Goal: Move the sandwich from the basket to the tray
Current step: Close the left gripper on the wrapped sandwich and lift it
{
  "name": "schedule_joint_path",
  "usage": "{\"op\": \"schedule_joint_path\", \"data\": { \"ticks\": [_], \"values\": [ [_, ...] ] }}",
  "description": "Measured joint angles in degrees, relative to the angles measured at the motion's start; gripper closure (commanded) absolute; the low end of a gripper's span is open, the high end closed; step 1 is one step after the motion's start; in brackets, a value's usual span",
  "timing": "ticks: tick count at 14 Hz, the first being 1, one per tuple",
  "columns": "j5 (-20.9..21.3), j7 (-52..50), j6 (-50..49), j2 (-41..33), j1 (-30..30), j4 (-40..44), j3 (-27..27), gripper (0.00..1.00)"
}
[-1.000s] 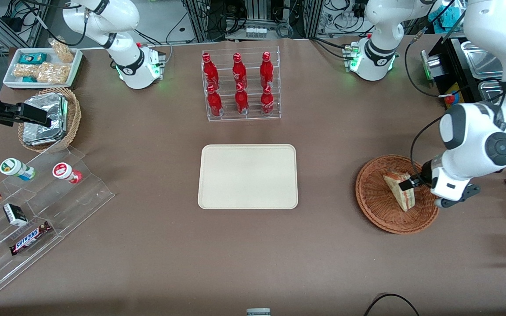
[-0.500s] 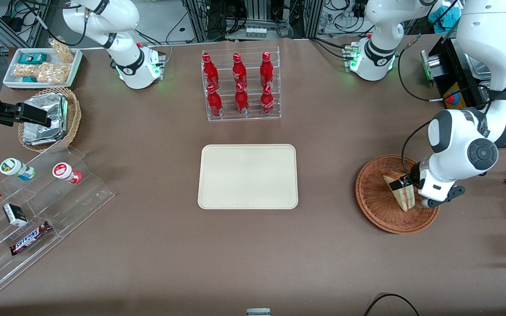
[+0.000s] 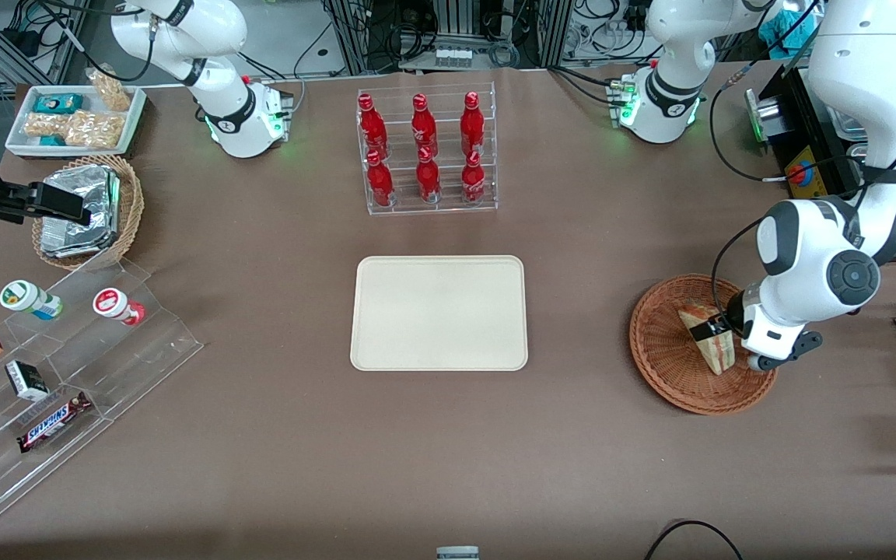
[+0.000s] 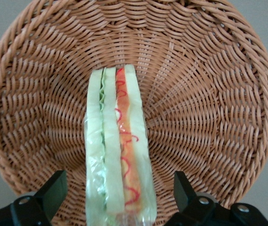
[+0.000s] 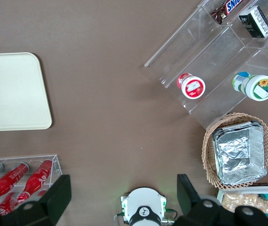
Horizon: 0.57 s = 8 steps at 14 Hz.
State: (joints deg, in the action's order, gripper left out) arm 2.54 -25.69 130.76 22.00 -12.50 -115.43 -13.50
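From the front we see a brown-covered table against cable-strewn racks, the cream rectangular tray bare at its middle. Toward the working arm's end, the gripper hangs over the reddish woven basket.

At the wrist, its fingers stand spread, released, either side of the wrapped triangular sandwich, upright in the basket.

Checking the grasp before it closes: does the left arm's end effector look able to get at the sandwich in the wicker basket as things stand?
Probably yes. The end effector is open and straddles the sandwich, one finger on each side with gaps showing. The sandwich stands on edge in the basket, and nothing else lies in the basket to block the fingers.
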Motion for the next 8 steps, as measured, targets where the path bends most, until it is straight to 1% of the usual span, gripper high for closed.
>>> {"op": "schedule_joint_path", "data": {
  "ticks": [1,2,3,5,6,7,8],
  "values": [
    [0.0,0.0,0.2,0.5,0.0,0.0,0.0,0.01],
    [0.0,0.0,0.3,0.8,0.0,0.0,0.0,0.10],
    [0.0,0.0,0.4,1.0,0.0,0.0,0.0,0.22],
    [0.0,0.0,0.4,1.2,0.0,0.0,0.0,0.52],
    [0.0,0.0,0.4,1.2,0.0,0.0,0.0,0.61],
    [0.0,0.0,0.4,1.2,0.0,0.0,0.0,0.67],
    [0.0,0.0,0.4,1.2,0.0,0.0,0.0,0.69]
  ]
}}
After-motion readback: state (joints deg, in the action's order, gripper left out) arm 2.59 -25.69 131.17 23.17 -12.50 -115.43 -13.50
